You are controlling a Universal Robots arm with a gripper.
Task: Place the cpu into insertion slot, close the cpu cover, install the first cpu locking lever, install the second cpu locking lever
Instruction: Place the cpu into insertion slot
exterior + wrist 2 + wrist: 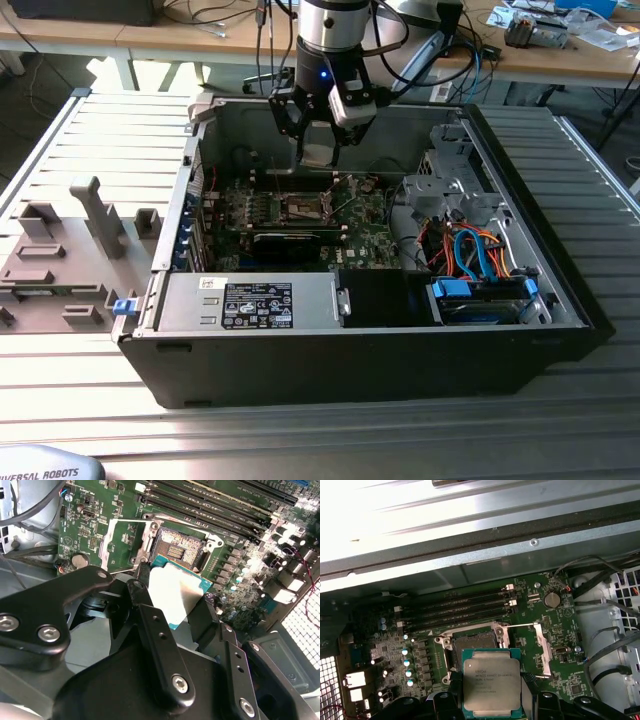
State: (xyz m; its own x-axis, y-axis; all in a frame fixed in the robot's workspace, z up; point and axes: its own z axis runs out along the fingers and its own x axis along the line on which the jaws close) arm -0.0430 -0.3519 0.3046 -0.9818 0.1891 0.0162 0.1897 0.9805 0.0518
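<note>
My gripper (320, 150) is shut on the cpu (318, 156) and holds it in the air inside the open computer case, above the green circuit board. In both wrist views the cpu (491, 682) (175, 595), a silver-topped square chip on a green carrier, sits between my black fingers (452, 681) (142, 577). It hovers just short of the insertion slot (472, 647) (180, 547) (305, 208), whose dark centre is bare. The cpu cover (542, 650) (106, 545) is swung open to one side of the slot, with green board showing through its window.
Long black memory slots (460, 607) run beside the socket. A black card (290, 240) lies in front of it, with a drive cage and orange and blue cables (480, 260) on the exterior view's right. The case walls (300, 120) enclose the board. Grey fixtures (60, 250) stand outside.
</note>
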